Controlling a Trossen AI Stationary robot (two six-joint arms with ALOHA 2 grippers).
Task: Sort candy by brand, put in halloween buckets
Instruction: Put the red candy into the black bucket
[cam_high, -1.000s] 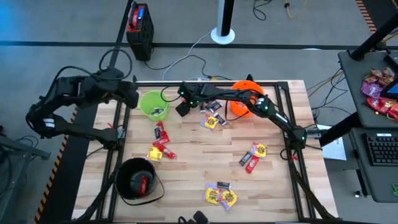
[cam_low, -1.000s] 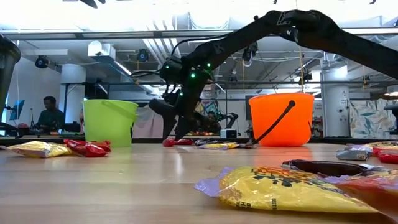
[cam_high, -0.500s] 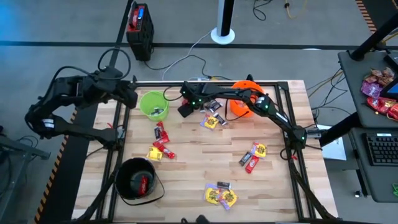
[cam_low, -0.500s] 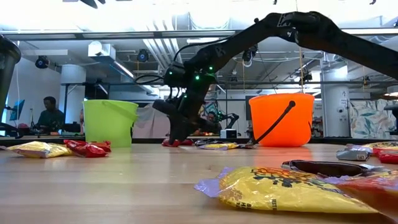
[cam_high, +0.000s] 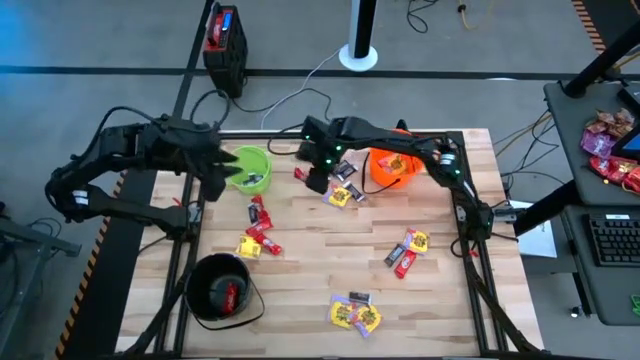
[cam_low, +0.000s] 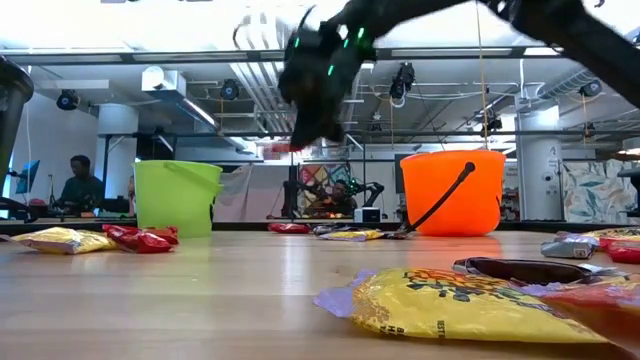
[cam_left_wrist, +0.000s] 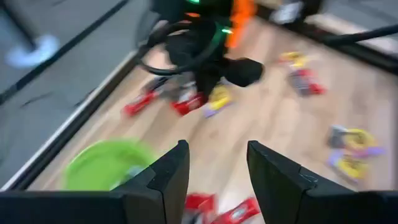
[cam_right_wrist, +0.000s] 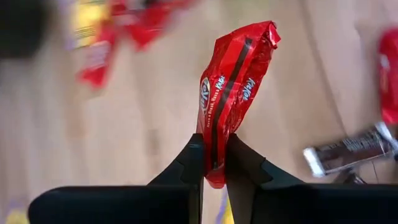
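One red candy (cam_right_wrist: 231, 93) pinched in right end effector (cam_right_wrist: 213, 163), background blurred.

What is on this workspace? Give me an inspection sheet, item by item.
Surface: wooden table, candy scattered in clusters.
Job's things: green bucket, orange bucket at the far edge; black bucket near corner, a red candy inside. Loose candy in red, yellow and dark wrappers.
Clutter: nothing seen on the table.
Grippers: right gripper shut on a red candy, raised above the table; left gripper open, over the green bucket.
Cables: cables on the floor behind the table.
Surroundings: person seated in the background; side desk with keyboard.
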